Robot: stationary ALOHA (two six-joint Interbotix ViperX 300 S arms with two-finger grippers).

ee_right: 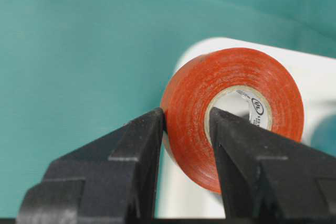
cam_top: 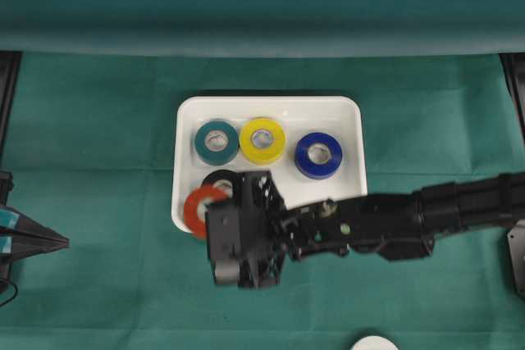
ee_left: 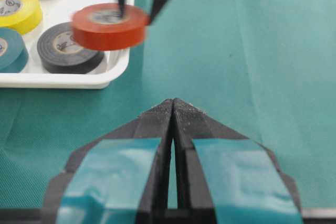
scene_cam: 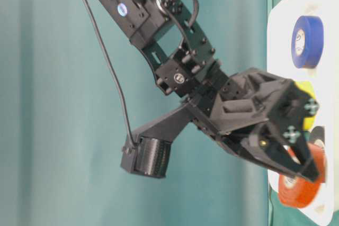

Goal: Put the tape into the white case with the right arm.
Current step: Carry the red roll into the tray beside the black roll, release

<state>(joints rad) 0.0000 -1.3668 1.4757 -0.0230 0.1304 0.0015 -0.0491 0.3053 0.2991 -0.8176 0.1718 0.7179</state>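
Currently, status as seen:
right gripper: clamped on the red tape roll, one finger through the core, the other on the outer wall.
red tape roll: lifted, hanging over the near-left corner of the white case, partly past the rim.
black roll: in the case, just beyond the gripper tips, partly under the red roll.
teal roll, yellow roll, blue roll: far row of the case, past the gripper.
left gripper: fingers pressed together, nothing between them, well apart from the case, over the green cloth.
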